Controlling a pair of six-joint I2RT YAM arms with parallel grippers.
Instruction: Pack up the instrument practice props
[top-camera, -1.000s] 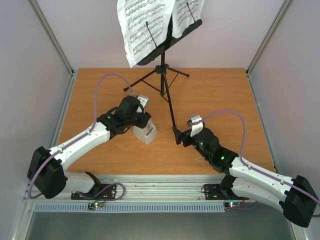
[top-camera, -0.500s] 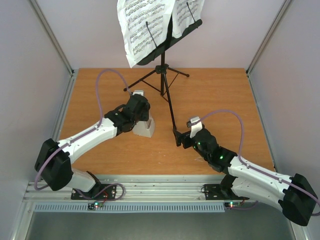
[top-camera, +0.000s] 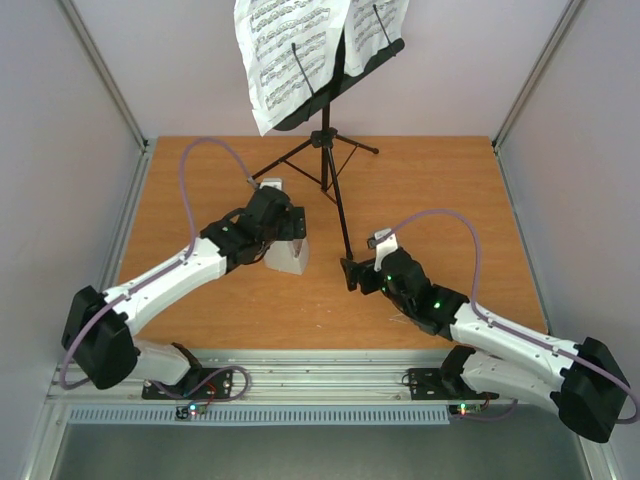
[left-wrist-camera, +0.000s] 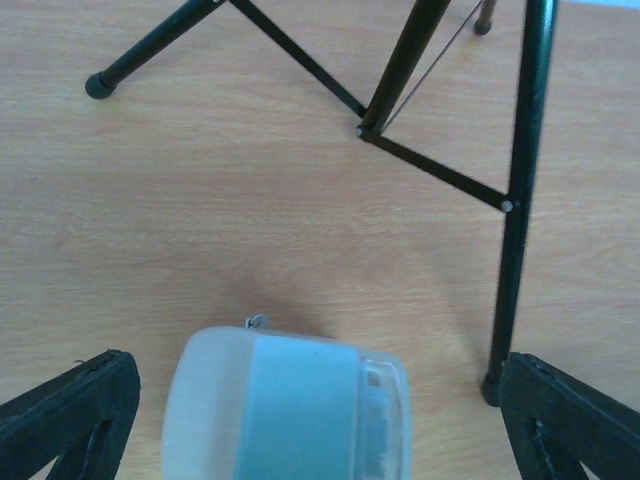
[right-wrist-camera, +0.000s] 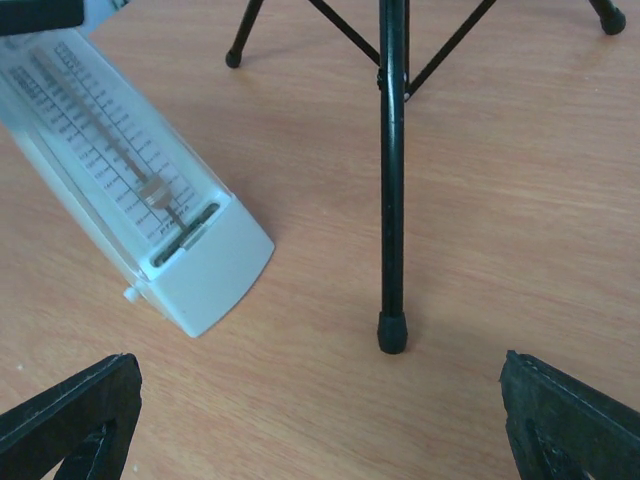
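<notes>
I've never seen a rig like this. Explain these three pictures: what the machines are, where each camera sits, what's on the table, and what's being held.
These are two robot arms bolted at the table's near edge, each ending in a two-finger gripper. The overhead picture comes from a fixed camera above and behind them. The other two come from a camera on each wrist, so the black shapes in their lower corners are that arm's own fingers. On the wooden table stand a black tripod music stand, carrying white sheet-music pages, and a small pale grey metronome. The left gripper sits over the metronome with its fingers wide apart and a gap on each side, so it isn't gripping it. The right gripper is open too, facing one foot of the stand. Nothing is held.
</notes>
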